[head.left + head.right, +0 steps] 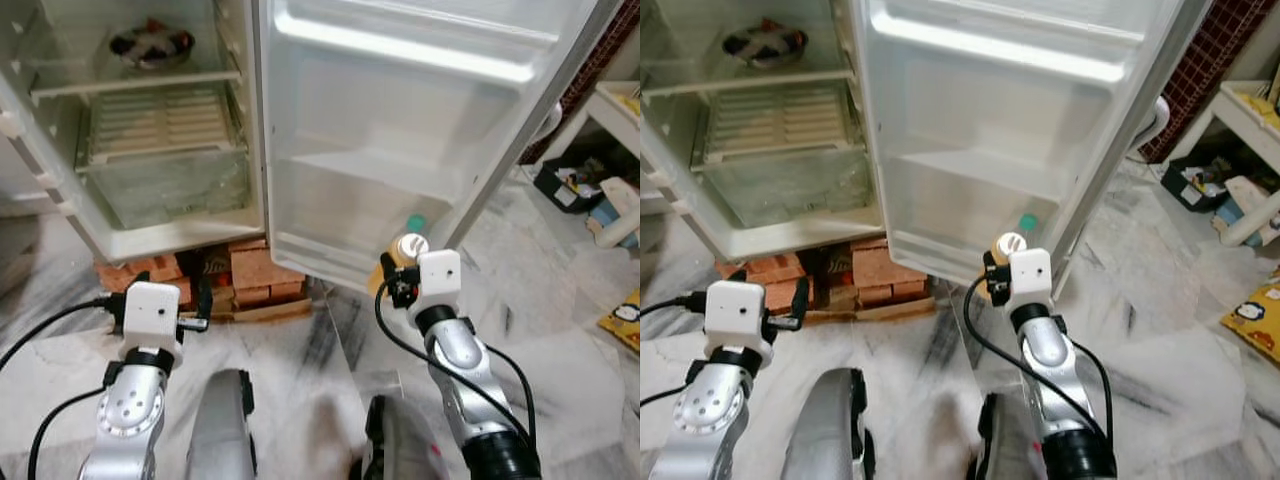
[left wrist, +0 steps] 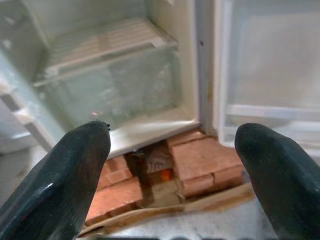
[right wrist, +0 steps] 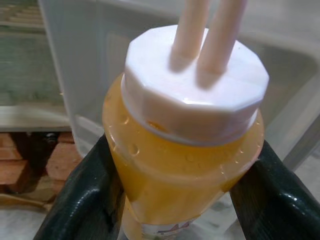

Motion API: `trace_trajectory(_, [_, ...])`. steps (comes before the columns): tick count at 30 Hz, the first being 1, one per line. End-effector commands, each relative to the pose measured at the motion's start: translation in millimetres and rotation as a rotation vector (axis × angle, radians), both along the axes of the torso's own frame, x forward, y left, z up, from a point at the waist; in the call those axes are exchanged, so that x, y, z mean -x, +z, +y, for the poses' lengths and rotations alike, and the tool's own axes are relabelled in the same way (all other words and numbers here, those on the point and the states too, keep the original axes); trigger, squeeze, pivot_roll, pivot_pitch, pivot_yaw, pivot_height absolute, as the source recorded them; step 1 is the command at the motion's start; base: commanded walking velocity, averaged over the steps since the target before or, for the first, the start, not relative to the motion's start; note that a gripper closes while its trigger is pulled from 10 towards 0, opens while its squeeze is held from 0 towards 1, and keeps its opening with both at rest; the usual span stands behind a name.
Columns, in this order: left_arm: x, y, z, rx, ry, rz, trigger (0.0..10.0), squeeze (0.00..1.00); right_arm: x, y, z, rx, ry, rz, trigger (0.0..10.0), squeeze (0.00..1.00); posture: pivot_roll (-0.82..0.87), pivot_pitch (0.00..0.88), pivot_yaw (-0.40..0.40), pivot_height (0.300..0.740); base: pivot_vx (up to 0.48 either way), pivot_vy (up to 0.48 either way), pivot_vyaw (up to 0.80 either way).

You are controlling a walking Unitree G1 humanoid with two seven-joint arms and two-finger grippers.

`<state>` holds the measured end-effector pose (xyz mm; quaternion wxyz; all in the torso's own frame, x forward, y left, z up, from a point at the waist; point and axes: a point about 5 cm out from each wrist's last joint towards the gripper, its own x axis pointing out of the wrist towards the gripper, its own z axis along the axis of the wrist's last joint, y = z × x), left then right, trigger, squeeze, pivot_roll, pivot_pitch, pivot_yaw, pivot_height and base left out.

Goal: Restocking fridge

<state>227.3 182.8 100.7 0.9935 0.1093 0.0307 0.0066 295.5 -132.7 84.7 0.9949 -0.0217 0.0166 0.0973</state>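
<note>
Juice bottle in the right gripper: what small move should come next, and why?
Probably raise the orange juice bottle forward and up toward the door's lower shelf. The right gripper grips it below the shelf lip, just outside the open fridge door. The left gripper is open.

Both head eyes look down and forward at the open fridge point(image 1: 150, 130) at 12 o'clock; each wrist view looks closely along its claw, sharing the bricks point(image 2: 200, 160).

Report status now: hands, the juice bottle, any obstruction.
Right hand shut on orange juice bottle, in front of open fridge door. Left hand open, idle. Nothing blocking.
</note>
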Motion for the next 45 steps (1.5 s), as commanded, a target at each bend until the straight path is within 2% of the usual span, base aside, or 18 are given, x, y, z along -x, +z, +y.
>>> trace_trajectory(1, [1.9,1,-2.2,-0.003,-0.002,0.003,10.0,0.0,-1.8,7,-0.4,-0.006,0.006,-0.029,10.0,0.0,0.12,0.165,-0.093,0.566,0.0,0.0,0.0])
trace_trajectory(7, [-0.4,0,-5.9,0.0,-0.014,0.001,10.0,0.0,-3.3,9,0.4,-0.004,0.015,-0.034,10.0,0.0,0.12,0.167,-0.095,0.566,0.222,0.0,0.0])
trace_trajectory(33, [-3.8,2,-15.8,0.028,-0.032,-0.013,10.0,0.0,-9.0,17,7.1,-0.006,0.071,-0.061,10.0,0.0,0.1,0.181,-0.104,0.566,0.402,0.0,0.0])
trace_trajectory(37, [-2.9,4,-19.3,0.028,-0.042,-0.031,10.0,0.0,-8.7,17,7.4,-0.006,0.08,-0.061,10.0,0.0,0.11,0.182,-0.104,0.566,0.061,0.0,0.0])
trace_trajectory(45, [6.5,-2,-18.1,0.009,-0.02,0.012,10.0,0.0,-1.4,14,17.0,-0.045,0.159,-0.044,10.0,0.0,0.11,0.184,-0.105,0.566,0.0,0.0,0.0])
